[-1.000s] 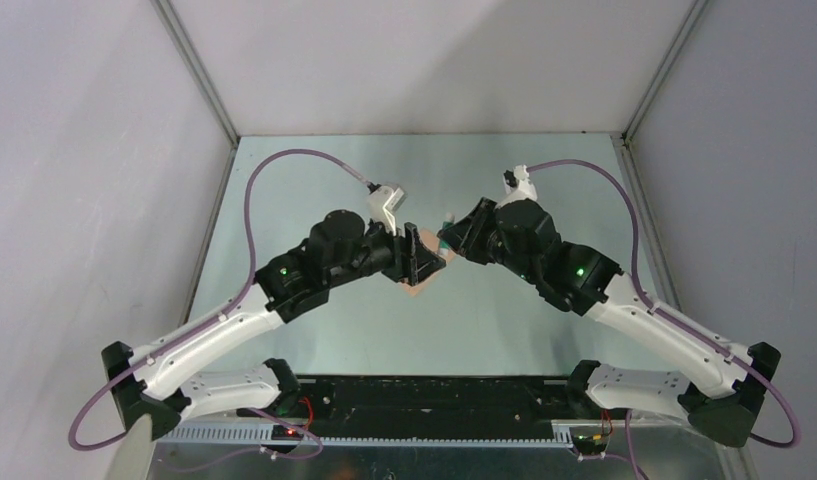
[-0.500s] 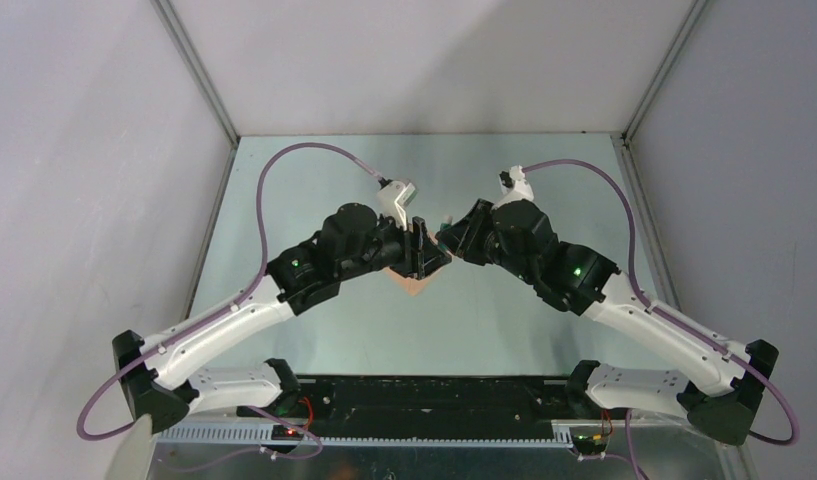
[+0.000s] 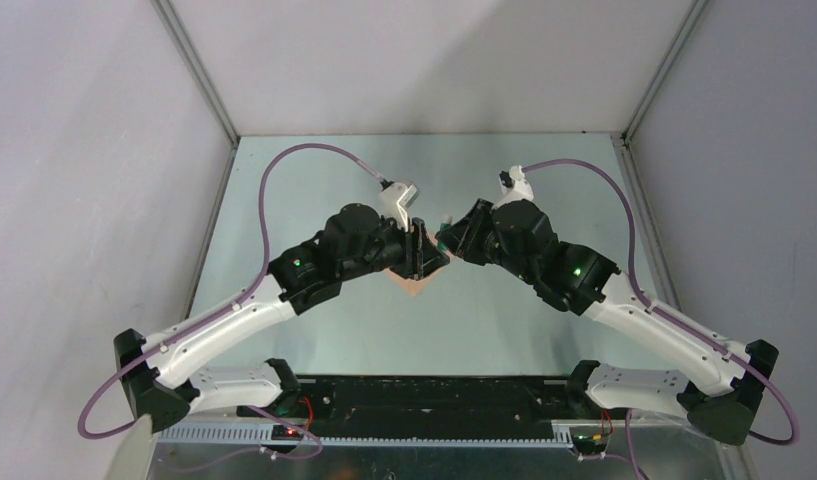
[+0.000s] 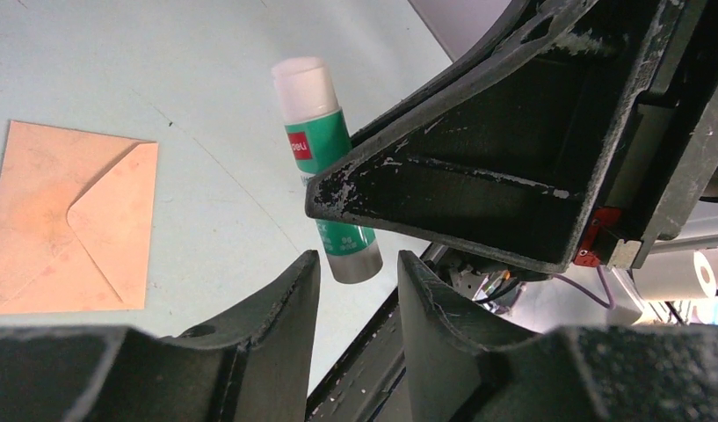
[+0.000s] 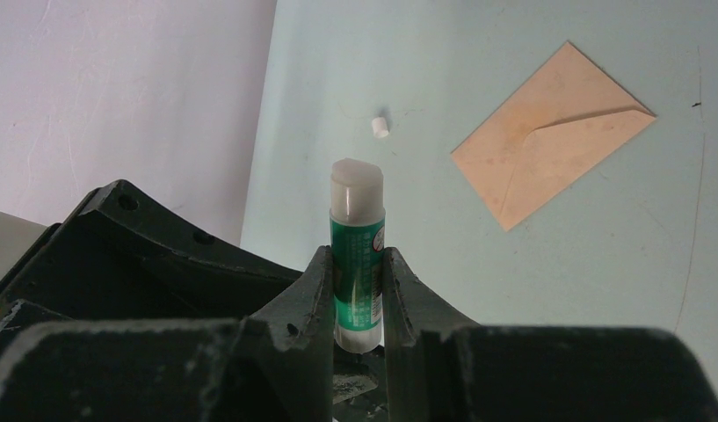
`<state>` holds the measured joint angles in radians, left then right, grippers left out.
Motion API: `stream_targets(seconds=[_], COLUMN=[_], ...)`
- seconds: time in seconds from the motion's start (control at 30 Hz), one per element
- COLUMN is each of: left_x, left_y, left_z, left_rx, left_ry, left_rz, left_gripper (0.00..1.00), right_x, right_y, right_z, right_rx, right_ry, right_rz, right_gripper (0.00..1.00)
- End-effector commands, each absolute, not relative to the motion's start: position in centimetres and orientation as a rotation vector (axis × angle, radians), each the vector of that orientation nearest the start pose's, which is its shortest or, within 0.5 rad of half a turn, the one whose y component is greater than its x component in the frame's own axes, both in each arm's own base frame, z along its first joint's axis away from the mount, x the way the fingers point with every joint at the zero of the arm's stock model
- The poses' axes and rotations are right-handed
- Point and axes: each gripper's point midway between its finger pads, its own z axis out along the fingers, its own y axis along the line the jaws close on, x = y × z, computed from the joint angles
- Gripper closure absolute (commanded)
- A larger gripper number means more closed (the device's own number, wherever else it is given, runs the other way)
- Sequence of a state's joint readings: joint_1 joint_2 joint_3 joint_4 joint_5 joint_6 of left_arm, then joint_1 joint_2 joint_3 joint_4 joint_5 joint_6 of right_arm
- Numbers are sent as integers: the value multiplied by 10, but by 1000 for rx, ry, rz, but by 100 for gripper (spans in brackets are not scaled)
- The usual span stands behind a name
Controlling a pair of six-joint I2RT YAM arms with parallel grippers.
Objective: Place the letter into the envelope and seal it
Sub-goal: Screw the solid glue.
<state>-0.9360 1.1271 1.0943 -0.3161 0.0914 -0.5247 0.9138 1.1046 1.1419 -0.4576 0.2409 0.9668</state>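
My right gripper [image 5: 357, 253] is shut on a green glue stick [image 5: 356, 255] with a white top, held above the table. My left gripper [image 4: 357, 257] faces it closely, its jaws apart on either side of the glue stick's [image 4: 324, 167] grey bottom end, not touching it. From above, the two grippers [image 3: 424, 255] [image 3: 446, 240] meet over the table's middle. The tan envelope [image 4: 69, 220] [image 5: 548, 167] lies flat on the table with its pointed flap folded down; from above only a corner of the envelope [image 3: 416, 286] shows under the left gripper. The letter is out of view.
A small white piece [image 5: 380, 127] lies on the pale green table [image 3: 314, 190] near the envelope. Grey walls close off the left, back and right. A black rail [image 3: 434, 395] runs along the near edge between the arm bases.
The left arm moved its gripper slightly toward the right gripper. Its jaws have narrowed. The right arm barely moved.
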Motion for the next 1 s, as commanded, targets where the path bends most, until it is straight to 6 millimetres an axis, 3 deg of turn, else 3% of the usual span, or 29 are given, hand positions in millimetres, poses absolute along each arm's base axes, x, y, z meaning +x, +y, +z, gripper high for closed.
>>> stream_targets(seconds=[0.0,0.6,0.83,0.97], left_x=[189,193,194,193], left_y=[-325,-328,-326,-327], left_z=[314,320,320,320], left_rx=[484,443,402,395], left_ry=[1953,1946,1959,1968], left_rz=[-1081,-1095,-1096,-1114], left_gripper=[56,67,92,100], right_x=[234,233,231,230], right_y=[288,291,291,290], right_z=[324,326,327,328], right_rx=[215,196,167,151], right_ry=[2019,2016,2011,1999], right_rz=[1000,1016,1009,1007], right_gripper=[100,100,100,100])
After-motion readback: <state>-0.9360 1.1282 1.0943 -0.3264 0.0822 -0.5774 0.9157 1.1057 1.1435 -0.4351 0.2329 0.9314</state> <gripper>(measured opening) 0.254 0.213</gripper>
